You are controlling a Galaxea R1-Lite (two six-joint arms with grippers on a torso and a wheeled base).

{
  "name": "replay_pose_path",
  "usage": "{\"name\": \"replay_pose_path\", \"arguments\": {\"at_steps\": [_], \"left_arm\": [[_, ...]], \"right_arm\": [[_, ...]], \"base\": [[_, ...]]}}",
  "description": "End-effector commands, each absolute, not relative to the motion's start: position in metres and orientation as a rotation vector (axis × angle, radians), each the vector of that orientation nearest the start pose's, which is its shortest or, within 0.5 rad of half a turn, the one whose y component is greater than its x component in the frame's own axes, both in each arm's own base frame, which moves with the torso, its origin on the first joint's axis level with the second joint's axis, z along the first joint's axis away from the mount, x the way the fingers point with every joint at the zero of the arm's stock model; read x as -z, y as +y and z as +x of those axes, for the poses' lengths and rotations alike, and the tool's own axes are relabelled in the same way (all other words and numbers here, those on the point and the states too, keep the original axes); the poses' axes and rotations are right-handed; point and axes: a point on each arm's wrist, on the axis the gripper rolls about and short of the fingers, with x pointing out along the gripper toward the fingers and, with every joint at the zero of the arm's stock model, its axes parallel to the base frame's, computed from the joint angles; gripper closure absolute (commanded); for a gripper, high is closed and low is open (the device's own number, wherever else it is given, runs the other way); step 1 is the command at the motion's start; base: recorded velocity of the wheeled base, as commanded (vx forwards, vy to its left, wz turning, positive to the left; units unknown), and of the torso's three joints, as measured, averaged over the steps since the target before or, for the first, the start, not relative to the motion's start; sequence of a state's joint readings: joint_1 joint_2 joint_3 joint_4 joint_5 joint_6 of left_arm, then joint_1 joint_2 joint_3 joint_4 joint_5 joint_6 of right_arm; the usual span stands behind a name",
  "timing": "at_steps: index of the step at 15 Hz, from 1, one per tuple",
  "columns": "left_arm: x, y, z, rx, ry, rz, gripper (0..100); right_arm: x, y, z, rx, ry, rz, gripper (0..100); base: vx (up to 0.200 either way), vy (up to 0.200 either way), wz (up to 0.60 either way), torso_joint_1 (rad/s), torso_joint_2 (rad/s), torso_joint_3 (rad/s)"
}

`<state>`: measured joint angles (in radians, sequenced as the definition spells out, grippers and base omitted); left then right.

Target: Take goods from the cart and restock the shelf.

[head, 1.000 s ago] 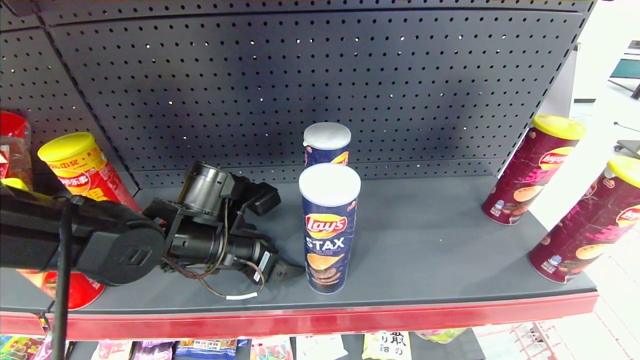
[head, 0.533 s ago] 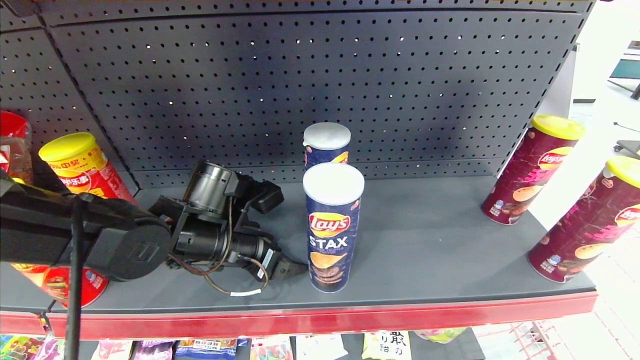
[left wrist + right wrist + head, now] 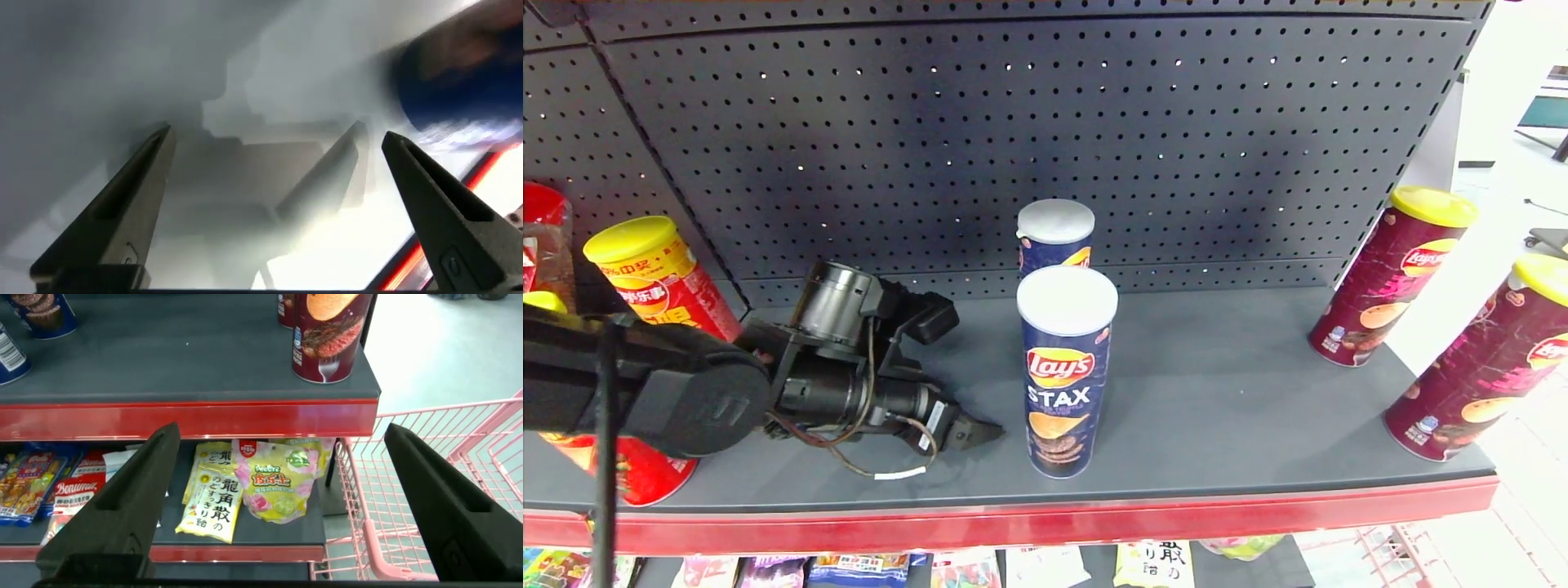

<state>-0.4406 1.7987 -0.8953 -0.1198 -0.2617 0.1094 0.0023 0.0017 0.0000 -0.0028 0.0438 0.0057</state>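
Note:
A blue chips can [image 3: 1066,371] with a white lid stands upright near the front of the grey shelf [image 3: 1225,392]. A second blue can [image 3: 1055,233] stands right behind it. My left gripper [image 3: 988,429] lies low over the shelf just left of the front can, apart from it. In the left wrist view, the left gripper [image 3: 278,135] is open with nothing between its fingers, and the blue can [image 3: 458,82] shows off to one side. My right gripper [image 3: 282,429] hangs open and empty in front of the shelf's red edge [image 3: 188,416].
Two maroon cans [image 3: 1392,278] [image 3: 1482,367] with yellow lids stand at the shelf's right end. Red cans [image 3: 658,273] stand at the left behind my arm. Snack packets [image 3: 278,486] lie on the lower shelf, with a pink wire cart [image 3: 482,433] beside it.
The front blue can shifted slightly right. My left gripper then drew back to the left, leaving a gap between its fingertips and the can.

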Motion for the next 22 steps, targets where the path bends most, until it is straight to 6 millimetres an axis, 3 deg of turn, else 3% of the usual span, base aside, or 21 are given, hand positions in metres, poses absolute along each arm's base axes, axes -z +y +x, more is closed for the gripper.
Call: {"name": "replay_pose_path", "arguments": {"at_steps": [1, 2, 3, 5, 6, 8, 12, 13, 14, 16, 18, 20, 22], "left_arm": [[-0.175, -0.094, 0.222, 0.646, 0.6, 0.134, 0], [-0.185, -0.074, 0.188, 0.619, 0.536, 0.123, 0], [-0.189, -0.063, 0.167, 0.598, 0.494, 0.116, 0], [-0.198, -0.033, 0.092, 0.558, 0.31, 0.106, 0], [-0.199, -0.026, 0.067, 0.554, 0.265, 0.104, 0], [-0.196, -0.014, 0.027, 0.55, 0.188, 0.104, 0], [-0.15, 0.005, -0.036, 0.519, 0.086, 0.105, 0], [-0.145, 0.007, -0.041, 0.497, 0.084, 0.107, 0], [-0.122, 0.013, -0.051, 0.377, 0.099, 0.114, 0], [-0.107, 0.017, -0.045, 0.14, 0.14, 0.081, 0], [-0.089, 0.018, -0.037, 0.047, 0.152, -0.003, 0], [-0.087, 0.015, -0.033, 0.156, 0.122, -0.006, 0], [-0.086, 0.011, -0.028, 0.226, 0.032, 0.096, 0]], "right_arm": [[-0.076, 0.001, -0.023, -0.046, -0.001, 0.006, 0], [-0.076, 0.001, -0.023, -0.048, -0.001, 0.006, 0], [-0.076, 0.001, -0.023, -0.048, -0.001, 0.006, 0], [-0.076, 0.001, -0.023, -0.048, -0.001, 0.006, 0], [-0.076, 0.001, -0.023, -0.046, -0.001, 0.006, 0], [-0.076, 0.001, -0.023, -0.046, -0.001, 0.006, 0], [-0.076, 0.001, -0.023, -0.048, -0.001, 0.006, 0], [-0.076, 0.001, -0.023, -0.048, -0.001, 0.006, 0], [-0.076, 0.001, -0.023, -0.048, 0.0, 0.005, 0], [-0.076, 0.001, -0.023, -0.041, 0.0, 0.0, 0], [-0.076, 0.001, -0.023, -0.04, 0.0, 0.0, 0], [-0.076, 0.001, -0.023, -0.04, -0.001, 0.003, 0], [-0.076, 0.001, -0.023, -0.04, -0.001, 0.003, 0]], "base": [[0.0, 0.0, 0.0, 0.0, 0.0, 0.0], [0.0, 0.0, 0.0, 0.0, 0.0, 0.0], [0.0, 0.0, 0.0, 0.0, 0.0, 0.0], [0.0, 0.0, 0.0, 0.0, 0.0, 0.0], [0.0, 0.0, 0.0, 0.0, 0.0, 0.0], [0.0, 0.0, 0.0, 0.0, 0.0, 0.0], [0.0, 0.0, 0.0, 0.0, 0.0, 0.0], [0.0, 0.0, 0.0, 0.0, 0.0, 0.0], [0.0, 0.0, 0.0, 0.0, 0.0, 0.0], [0.0, 0.0, 0.0, 0.0, 0.0, 0.0], [0.0, 0.0, 0.0, 0.0, 0.0, 0.0], [0.0, 0.0, 0.0, 0.0, 0.0, 0.0], [0.0, 0.0, 0.0, 0.0, 0.0, 0.0]]}}
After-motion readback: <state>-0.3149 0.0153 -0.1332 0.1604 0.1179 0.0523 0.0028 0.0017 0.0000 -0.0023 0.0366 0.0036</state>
